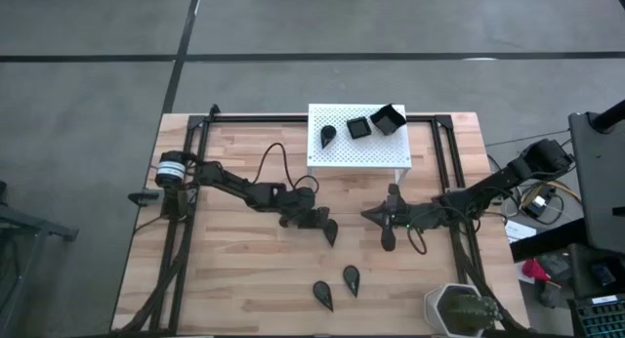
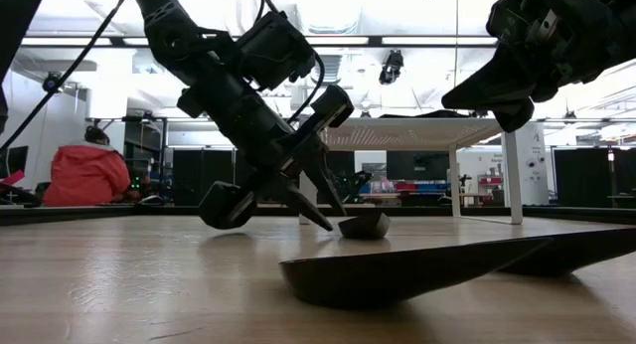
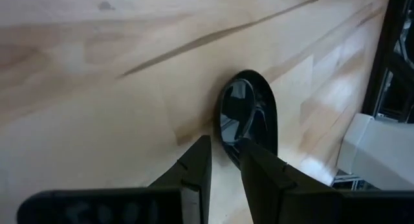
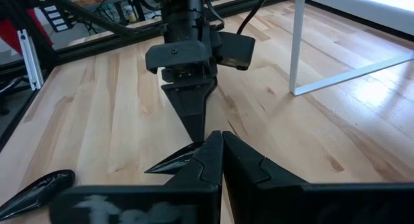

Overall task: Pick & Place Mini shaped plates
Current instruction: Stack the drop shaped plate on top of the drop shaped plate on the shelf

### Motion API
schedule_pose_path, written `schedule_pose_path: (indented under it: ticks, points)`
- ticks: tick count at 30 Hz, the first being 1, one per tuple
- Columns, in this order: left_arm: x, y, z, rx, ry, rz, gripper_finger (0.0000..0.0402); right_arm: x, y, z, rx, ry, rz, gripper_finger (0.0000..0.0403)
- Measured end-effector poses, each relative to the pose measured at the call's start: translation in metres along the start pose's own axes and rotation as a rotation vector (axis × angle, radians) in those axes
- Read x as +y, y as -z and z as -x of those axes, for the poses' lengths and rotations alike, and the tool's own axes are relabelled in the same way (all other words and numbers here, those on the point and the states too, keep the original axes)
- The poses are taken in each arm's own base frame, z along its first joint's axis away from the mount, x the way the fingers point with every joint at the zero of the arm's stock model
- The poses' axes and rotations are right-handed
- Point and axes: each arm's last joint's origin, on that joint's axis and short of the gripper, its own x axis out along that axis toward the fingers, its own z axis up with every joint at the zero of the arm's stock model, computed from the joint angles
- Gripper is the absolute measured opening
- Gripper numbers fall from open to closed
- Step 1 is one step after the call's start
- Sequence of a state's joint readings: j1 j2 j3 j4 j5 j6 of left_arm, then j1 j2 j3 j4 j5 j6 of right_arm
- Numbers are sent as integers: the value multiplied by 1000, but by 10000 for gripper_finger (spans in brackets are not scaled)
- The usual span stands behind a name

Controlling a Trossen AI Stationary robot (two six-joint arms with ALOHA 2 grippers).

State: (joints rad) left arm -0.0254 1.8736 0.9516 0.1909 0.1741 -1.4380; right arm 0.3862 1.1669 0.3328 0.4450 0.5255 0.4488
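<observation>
1. A light wooden plank table (image 1: 244, 270) is seen from above, framed by dark metal rails, with two dark arms reaching in from either side.
2. A white perforated metal stand (image 1: 356, 154) is set at the far middle of the table; it serves as the landmark below.
3. A white pot with a green plant (image 1: 457, 311) is placed at the near edge of the table, well apart from the stand and to its right.
4. The left claw (image 1: 324, 224) is lowered to the table just in front of the stand; its fingers are clamped on the rim of a glossy black teardrop-shaped plate (image 3: 249, 117), which lies on the wood with one finger inside the rim and one outside.
5. The right claw (image 1: 387, 231) is held above the table in front of the stand's right half, its fingers pressed together with nothing between them.
6. On top of the stand, a black teardrop plate (image 1: 327, 135), a black square plate (image 1: 358, 127) and a tilted black square plate (image 1: 388, 119) are found.
7. Two more black teardrop plates (image 1: 337, 286) are lying on the table nearer the front edge, well in front of the stand and just beside each other.
</observation>
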Motion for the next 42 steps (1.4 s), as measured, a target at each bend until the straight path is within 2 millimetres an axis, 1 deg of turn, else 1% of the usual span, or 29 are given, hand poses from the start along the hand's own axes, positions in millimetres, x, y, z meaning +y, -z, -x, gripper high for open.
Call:
schedule_pose_path:
  ticks: [5,9,20,25,30,32,36,42]
  points:
    - [-5,0,0,-17,12,-10,73,0,0,0,0,1,0,8]
    - [-1,2,-7,-10,-11,-12,73,0,0,0,0,1,0,8]
    - [-5,2,-16,23,-29,-21,69,-1,1,0,10,5,5,8]
    - [-4,3,-16,36,-41,-46,47,-1,2,0,18,8,8,8]
    - [-5,3,-17,35,-42,-74,7,-1,2,0,18,8,8,8]
    - [-5,3,-17,34,-42,-82,4,-1,2,0,18,8,7,8]
    - [-8,3,-13,46,-29,-106,1,-1,2,0,18,8,7,8]
    - [-27,5,5,90,65,-141,1,-1,2,0,18,8,7,8]
